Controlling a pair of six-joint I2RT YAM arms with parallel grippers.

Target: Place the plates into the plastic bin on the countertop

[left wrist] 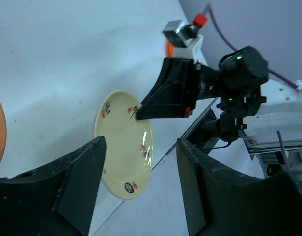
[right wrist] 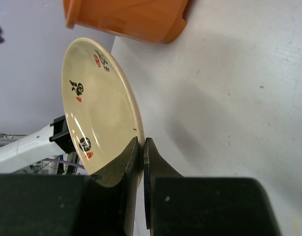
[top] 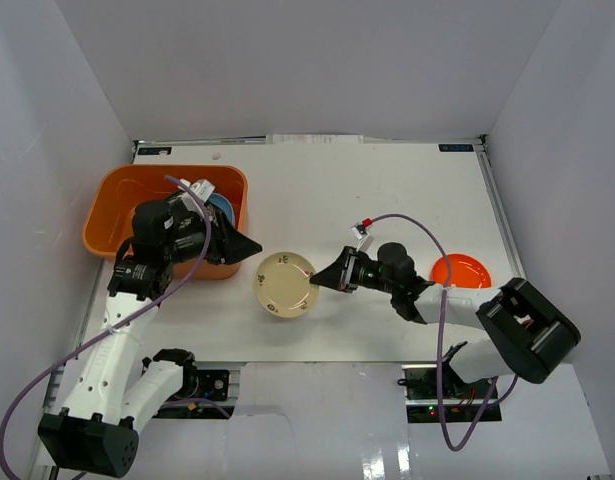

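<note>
The cream plate (top: 286, 284) is held in the air over mid-bench (top: 387, 190), close to the near edge. My right pincer (right wrist: 142, 147) is clamped together on its rim at the plate's 3 o'clock. From the wrist view the plate looks tipped up on my side, and it is fully clear of the surface.

I judge this to be the handover of one plate from my right pincer to my left. The next move calls for my left pincer to close on the plate's rim, then my right to let go.

My left pincer (top: 242, 245) hangs at the bin's near right corner, fingers apart with nothing between them. It should come to the plate and take it from my right pincer.

A light blue plate (top: 222, 208) already lies inside the bin on its right side, while the left half looks free for a drop. At 3 o'clock, well apart, an orange plate (top: 460, 270) waits beside my right arm. There is open bench toward 12 o'clock but little room toward 6 o'clock.
</note>
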